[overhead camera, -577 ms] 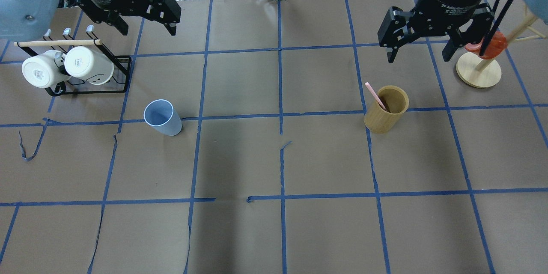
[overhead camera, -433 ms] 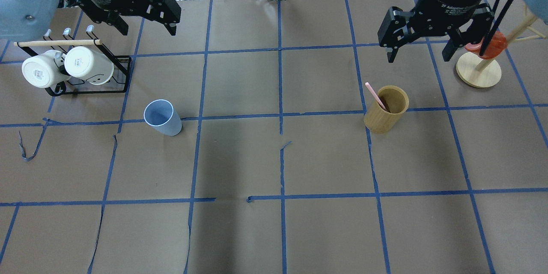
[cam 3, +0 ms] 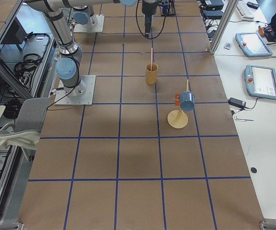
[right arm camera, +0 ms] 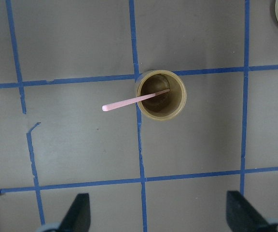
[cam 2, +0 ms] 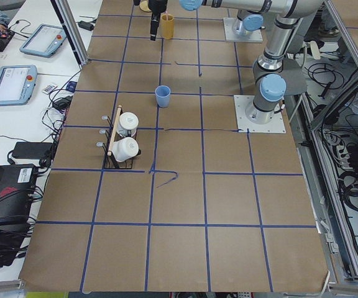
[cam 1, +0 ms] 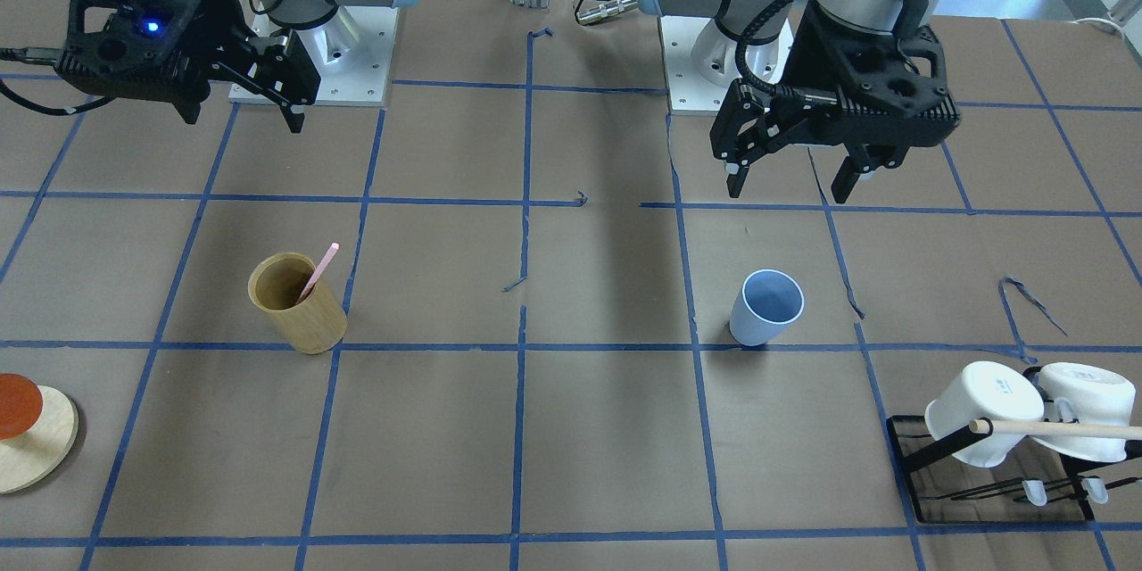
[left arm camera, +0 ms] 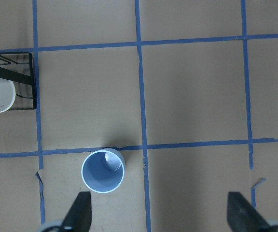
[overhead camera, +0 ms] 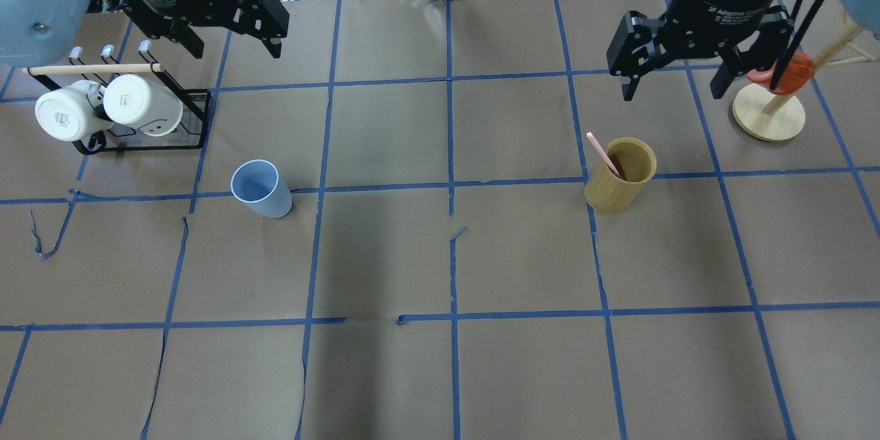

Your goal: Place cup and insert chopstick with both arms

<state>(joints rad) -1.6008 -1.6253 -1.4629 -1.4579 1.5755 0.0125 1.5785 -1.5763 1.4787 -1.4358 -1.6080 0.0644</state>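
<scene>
On the brown paper table (overhead camera: 440, 371), at about 9 o'clock from its middle when seen from above, the small light-blue plastic cup (overhead camera: 260, 189) stands upright with nothing in it. Well apart from it, at 3 o'clock, stands the tall round wooden holder (overhead camera: 619, 182). The thin pink chopstick (overhead camera: 601, 153) leans inside it, and its top pokes out toward 10 o'clock.

The left gripper (overhead camera: 237, 48) hangs high at 12 o'clock from the blue cup. Its fingers are wide apart and hold nothing. The right gripper (overhead camera: 672, 93) hangs at 1 o'clock from the holder, also wide apart and holding nothing.

If the chopstick is meant to go into the blue cup, I think no part of the job is done yet. The cup needs grabbing and placing, then the chopstick needs lifting out and putting in.

Farther out, a black wire rack (overhead camera: 148, 146) with two white mugs (overhead camera: 141, 104) sits at 10 o'clock from the cup.
</scene>
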